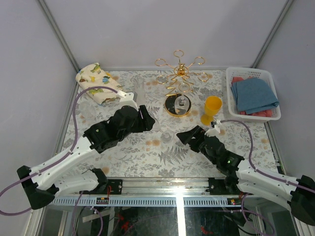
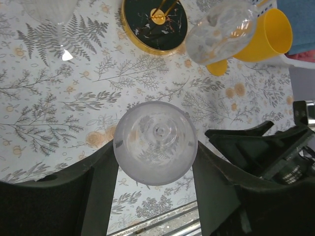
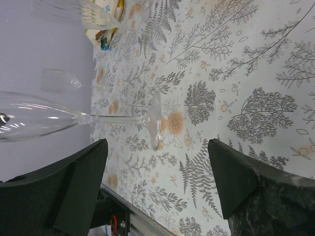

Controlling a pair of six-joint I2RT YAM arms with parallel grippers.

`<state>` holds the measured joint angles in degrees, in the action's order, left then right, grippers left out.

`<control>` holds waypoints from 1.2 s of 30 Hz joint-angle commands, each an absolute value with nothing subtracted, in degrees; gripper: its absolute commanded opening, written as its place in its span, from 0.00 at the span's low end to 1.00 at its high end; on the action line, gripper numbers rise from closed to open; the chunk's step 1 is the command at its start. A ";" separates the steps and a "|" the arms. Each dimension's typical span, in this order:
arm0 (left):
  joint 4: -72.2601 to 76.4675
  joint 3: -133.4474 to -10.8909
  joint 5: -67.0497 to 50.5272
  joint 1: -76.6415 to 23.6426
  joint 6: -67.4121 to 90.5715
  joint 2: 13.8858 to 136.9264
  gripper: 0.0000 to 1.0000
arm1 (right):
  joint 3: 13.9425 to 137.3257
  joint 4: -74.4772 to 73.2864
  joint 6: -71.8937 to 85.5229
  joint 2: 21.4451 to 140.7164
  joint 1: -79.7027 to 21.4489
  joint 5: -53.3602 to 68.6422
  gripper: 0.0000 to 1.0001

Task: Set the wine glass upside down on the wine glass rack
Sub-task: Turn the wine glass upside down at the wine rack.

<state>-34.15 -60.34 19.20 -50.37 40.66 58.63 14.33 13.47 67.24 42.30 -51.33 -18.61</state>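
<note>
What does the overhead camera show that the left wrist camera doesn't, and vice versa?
Only the overhead view shows the crown of ringed arms on the wine glass rack, the white basket holding blue cloths, and a patterned cloth. Only the left wrist view shows a wine glass end-on between the left jaws. Both show the rack's black gold-rimmed base, the yellow cup and the floral tabletop.

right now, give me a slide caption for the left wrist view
Looking down on the wine glass between the jaws of the left gripper, rack base and yellow cup beyond.
</note>
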 commanded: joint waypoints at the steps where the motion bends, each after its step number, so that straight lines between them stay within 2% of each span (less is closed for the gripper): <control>1: -26.97 -64.37 20.20 -52.52 42.61 59.96 0.39 | 13.40 24.74 73.22 45.80 -51.53 -17.31 0.88; 4: -25.97 -65.42 20.46 -54.49 43.03 60.81 0.39 | 12.51 27.81 74.35 48.05 -51.59 -17.10 0.84; 10: -24.45 -65.62 20.52 -56.81 44.07 61.32 0.39 | 11.88 31.58 73.95 50.93 -51.55 -17.38 0.68; 16: -24.43 -65.26 20.65 -57.39 44.47 61.41 0.38 | 11.52 33.37 72.12 50.89 -51.55 -18.27 0.39; 19: -24.47 -65.18 20.75 -57.43 44.60 61.27 0.39 | 11.26 32.80 71.27 50.34 -51.50 -19.16 0.32; 26: -24.43 -65.04 20.75 -57.42 44.66 61.43 0.41 | 11.51 30.12 68.41 48.72 -51.57 -20.36 0.00; 28: -24.39 -64.70 20.58 -57.47 44.41 61.18 0.45 | 11.88 28.61 67.20 48.01 -51.57 -20.58 0.00; 33: -23.30 -62.60 20.55 -57.43 43.66 58.62 0.75 | 12.22 24.23 64.07 44.27 -51.54 -22.21 0.00; 36: -23.05 -61.96 20.59 -57.48 42.20 56.87 0.86 | 12.13 21.47 62.11 41.39 -51.59 -23.37 0.00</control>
<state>-28.23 -62.67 21.80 -56.66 43.27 59.64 10.98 26.46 67.05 43.97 -51.37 -17.41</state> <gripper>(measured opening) 0.816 0.036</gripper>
